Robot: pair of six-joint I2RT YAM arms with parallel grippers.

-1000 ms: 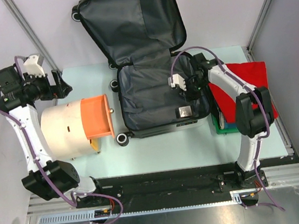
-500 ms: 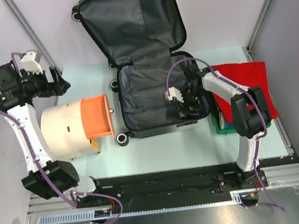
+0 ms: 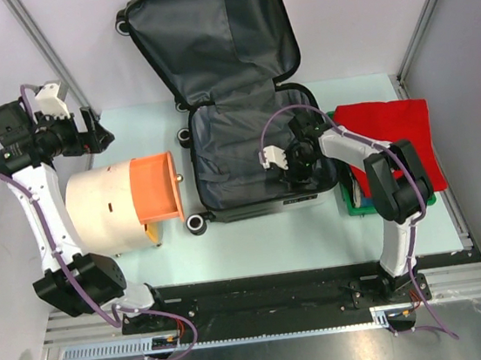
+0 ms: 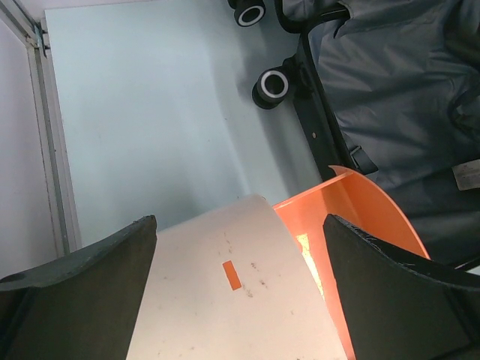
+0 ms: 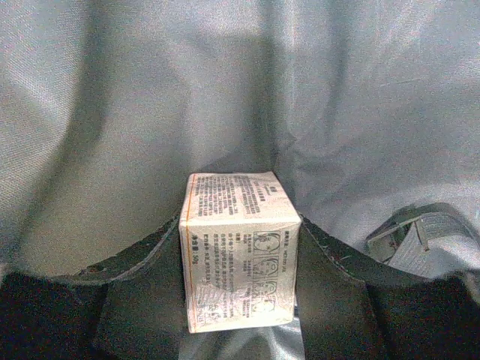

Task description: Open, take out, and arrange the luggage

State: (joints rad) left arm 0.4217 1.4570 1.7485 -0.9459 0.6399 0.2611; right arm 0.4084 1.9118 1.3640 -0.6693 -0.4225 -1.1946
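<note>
My right claw (image 5: 240, 225) grips a small white printed carton (image 5: 238, 262) inside the open grey-lined hard-shell suitcase (image 3: 227, 142); my left claw (image 4: 238, 225) stands wide

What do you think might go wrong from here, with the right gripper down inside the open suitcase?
1. The right gripper appears to hold the small box by its two flat printed sides alone, so the box may twist or slip out on lifting.
2. The grey lining of the suitcase bunches loosely around the box, and a strap buckle lies close by. A finger could snag either one and drag the suitcase.
</note>
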